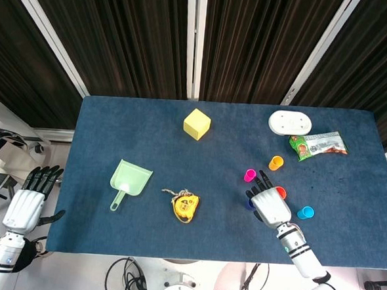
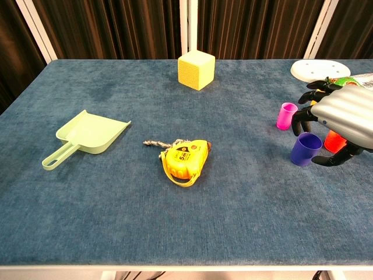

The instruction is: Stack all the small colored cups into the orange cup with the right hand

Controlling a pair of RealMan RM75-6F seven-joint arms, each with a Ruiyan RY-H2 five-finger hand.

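Left hand [image 1: 27, 204] is hanging open-fingered off the lower-left table edge, dustpan [image 1: 129, 180], tape measure [image 1: 185, 206] and yellow block [image 1: 197, 123] are lying mid-frame, while right hand [image 1: 269, 201], fingers spread and empty, is hovering over purple cup [image 2: 305, 149], crowding pink cup [image 1: 249, 175] and orange cup [image 1: 276, 163].

My table [image 1: 147, 142] is covered in dark blue cloth. On it I see a pale green dustpan [image 1: 129, 180], a yellow cube [image 1: 197, 123], a yellow tape measure [image 2: 185, 158] with black trim, and cups — magenta [image 2: 286, 115], purple [image 2: 305, 149], red-orange [image 2: 333, 140], light blue [image 1: 305, 212], orange [image 1: 276, 163]. Both my hands, the right hand [image 1: 269, 203] and the left hand [image 1: 27, 204] — silver backs, black fingers.
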